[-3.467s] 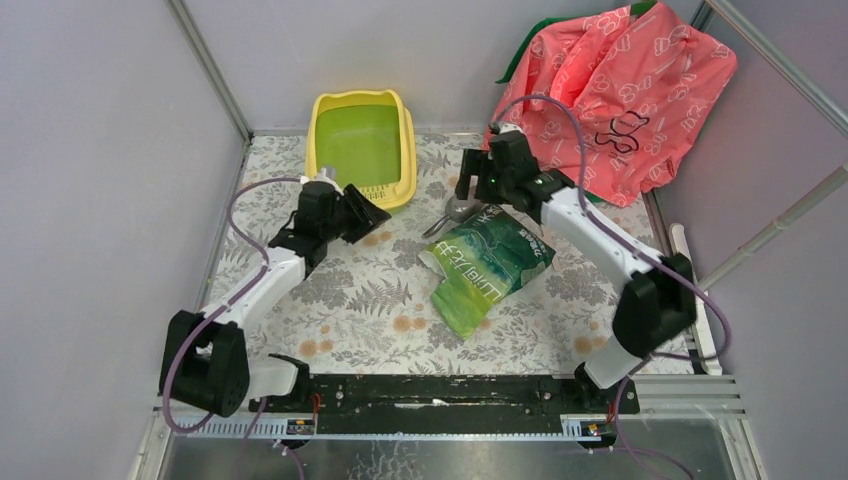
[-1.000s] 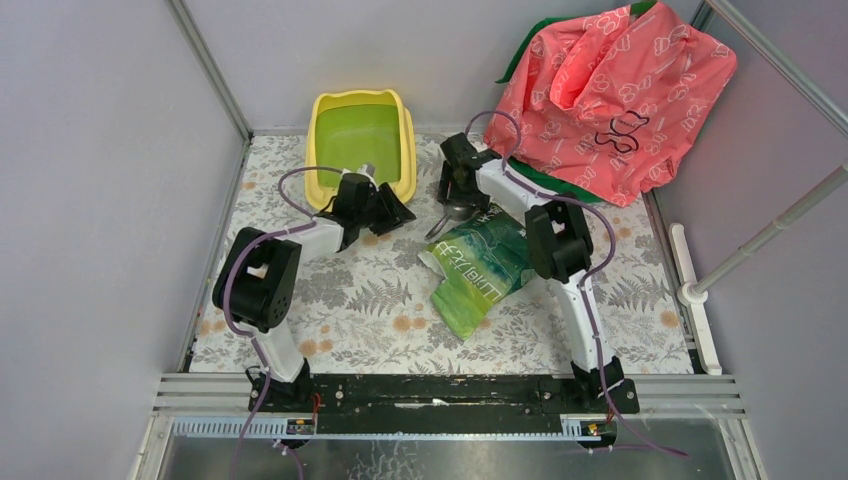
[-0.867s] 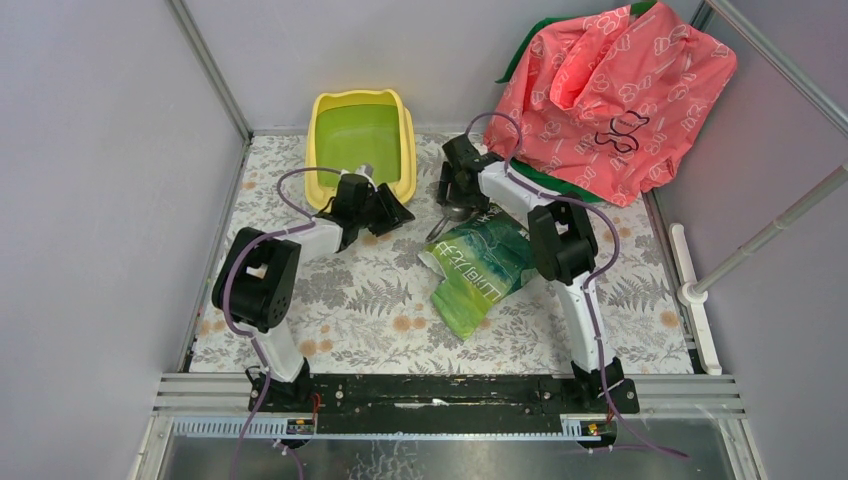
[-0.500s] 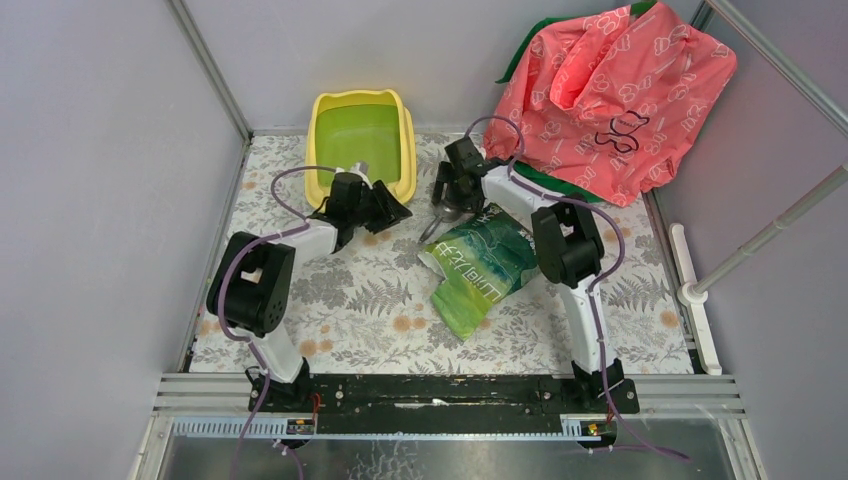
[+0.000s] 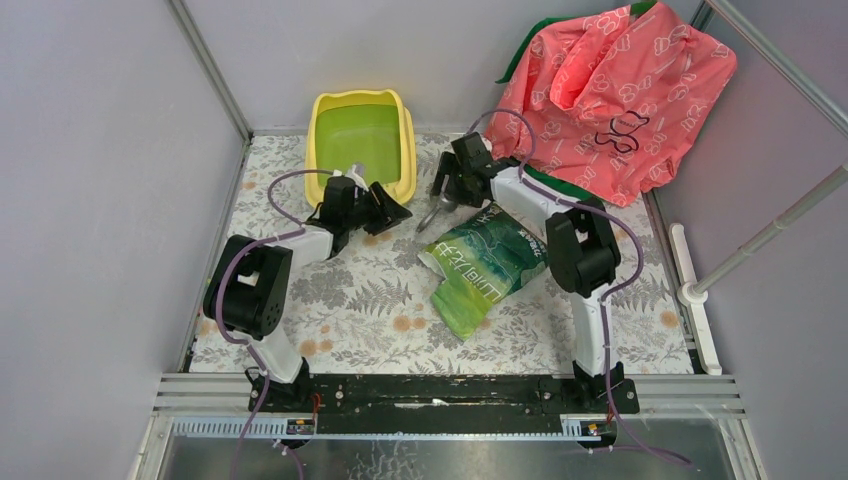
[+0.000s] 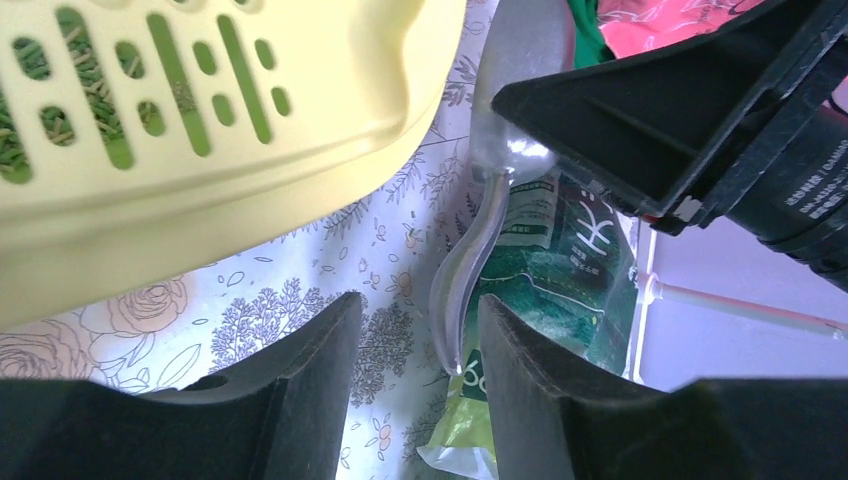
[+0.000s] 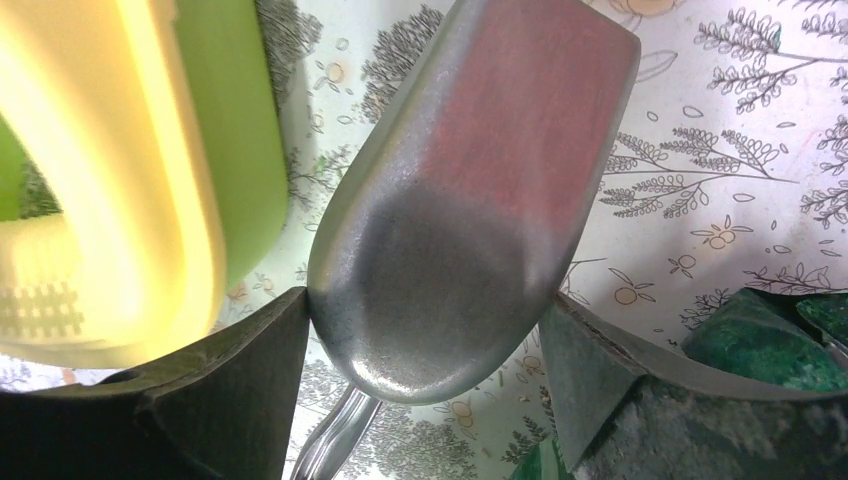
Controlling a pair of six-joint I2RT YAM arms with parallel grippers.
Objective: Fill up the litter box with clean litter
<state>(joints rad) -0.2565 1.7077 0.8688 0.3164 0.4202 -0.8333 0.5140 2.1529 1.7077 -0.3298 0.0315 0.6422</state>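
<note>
Litter box (image 5: 360, 140): yellow, green inside; long axis far-to-near, slotted lip toward the surface's near edge.
Left pincer (image 6: 418, 312): apart.
Right pincer (image 7: 420, 300): clamped on scoop (image 7: 470, 180).

Top camera looks down; wrist cameras (close-up) share the scoop (image 7: 470, 200) and litter box (image 6: 300, 100).

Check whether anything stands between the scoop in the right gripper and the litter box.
Nothing visible does. The scoop, clamped in the right gripper, hangs beside the litter box wall, with only bare tablecloth between. The left gripper is at the slotted lip, to the side.
</note>
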